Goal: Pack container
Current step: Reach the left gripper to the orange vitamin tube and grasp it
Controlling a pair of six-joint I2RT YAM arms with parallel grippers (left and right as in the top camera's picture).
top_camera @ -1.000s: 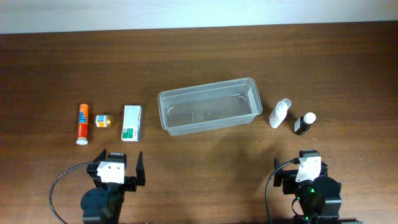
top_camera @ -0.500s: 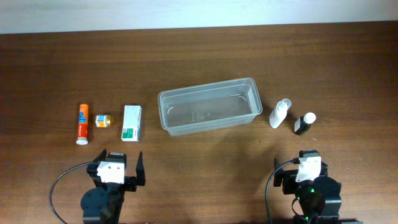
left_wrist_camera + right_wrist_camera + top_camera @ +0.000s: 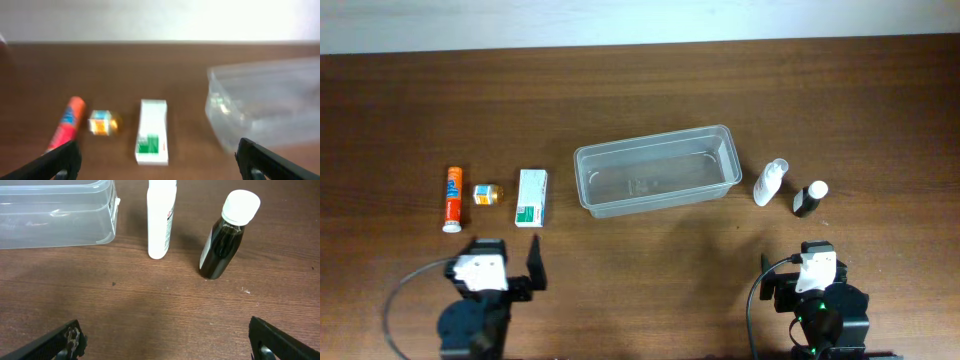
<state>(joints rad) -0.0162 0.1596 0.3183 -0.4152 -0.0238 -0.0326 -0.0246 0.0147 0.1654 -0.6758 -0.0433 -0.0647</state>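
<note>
clear plastic, the container (image 3: pixel 656 170) sat open side up near the middle of the wooden table (image 3: pixel 640 90). its long axis ran left to right across the overhead view, with the right end angled slightly toward the far edge. to its left a white-and-green carton (image 3: pixel 531 197), a small amber jar (image 3: pixel 486 194) and an orange tube (image 3: pixel 451 198) were set in a row, apart from one another. to its right a white bottle (image 3: pixel 770 182) was near the tub's short end, with a dark bottle (image 3: pixel 809 199), white-capped, just beyond. the left gripper (image 3: pixel 160 162), in a blurred wrist view, had its jaws spread wide over bare wood. the right gripper (image 3: pixel 167 340) was likewise spread, gripping nothing.
</note>
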